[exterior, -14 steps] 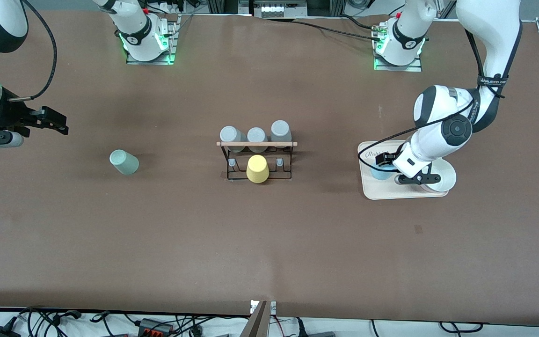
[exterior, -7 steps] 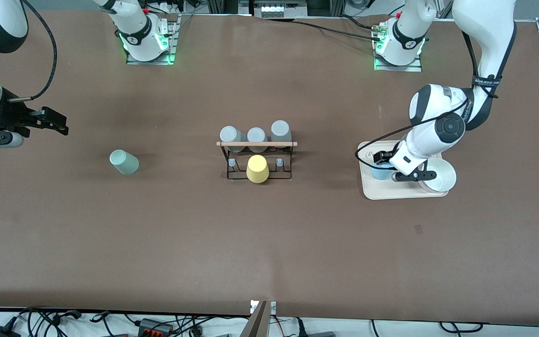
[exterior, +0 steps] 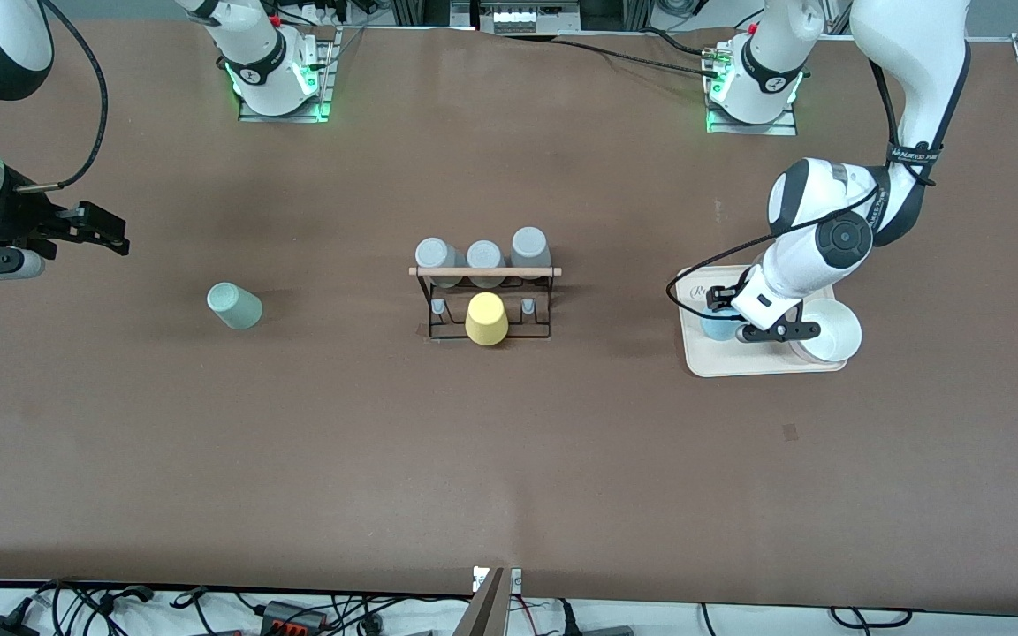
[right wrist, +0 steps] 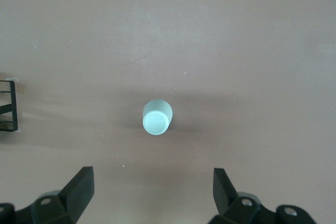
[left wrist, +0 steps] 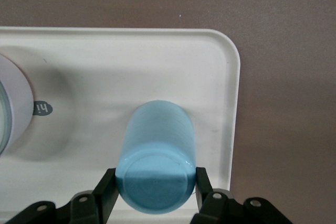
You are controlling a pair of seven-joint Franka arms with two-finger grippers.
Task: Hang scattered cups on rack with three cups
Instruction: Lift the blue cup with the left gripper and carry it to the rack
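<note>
The light blue cup [exterior: 716,328] stands upside down on the cream tray [exterior: 739,364]. My left gripper [exterior: 728,316] is down at it. In the left wrist view its fingers [left wrist: 109,187] press both sides of the cup [left wrist: 157,150], so it is shut on the cup. The mint-green cup [exterior: 234,306] stands upside down on the table toward the right arm's end. My right gripper [exterior: 107,231] hangs open and empty above the table near it, and its wrist view shows the cup [right wrist: 156,117] below. The black wire rack [exterior: 484,300] with its wooden rod stands mid-table.
Three grey cups [exterior: 482,254] hang on the rack's pegs farther from the camera. A yellow cup [exterior: 486,319] sits on a nearer peg. A white bowl [exterior: 830,331] rests on the tray beside the blue cup. The rack's corner [right wrist: 9,106] shows in the right wrist view.
My left arm has shifted a little toward the rack, bringing its gripper round the light blue cup. The right arm and the cups have not moved.
</note>
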